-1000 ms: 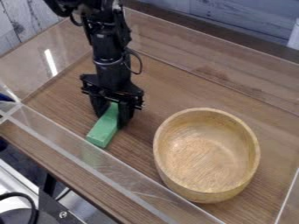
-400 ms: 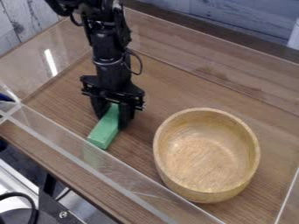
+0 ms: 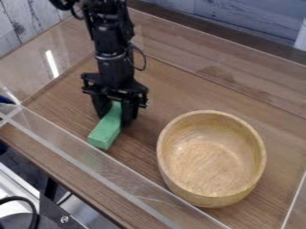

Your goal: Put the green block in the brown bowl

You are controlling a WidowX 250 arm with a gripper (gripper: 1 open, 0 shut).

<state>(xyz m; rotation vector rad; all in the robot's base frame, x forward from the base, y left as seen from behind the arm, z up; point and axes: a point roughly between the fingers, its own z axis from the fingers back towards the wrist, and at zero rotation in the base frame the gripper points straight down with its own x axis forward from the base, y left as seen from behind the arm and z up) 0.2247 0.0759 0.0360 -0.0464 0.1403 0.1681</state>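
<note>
My gripper (image 3: 116, 110) pinched only the far end of the green block (image 3: 107, 131), half-closed, so it could have swung loose before the brown bowl (image 3: 213, 156).

The green block (image 3: 107, 131) is a plain, bright green with no markings. The brown bowl (image 3: 213, 156) is light tan-brown wood, streaked inside with fine, paler grain lines. The gripper (image 3: 116, 110) and the arm above it are black. The counter (image 3: 203, 76) is a mid-brown wood tone with faint lengthwise grain, edged by clear, pale walls.
</note>
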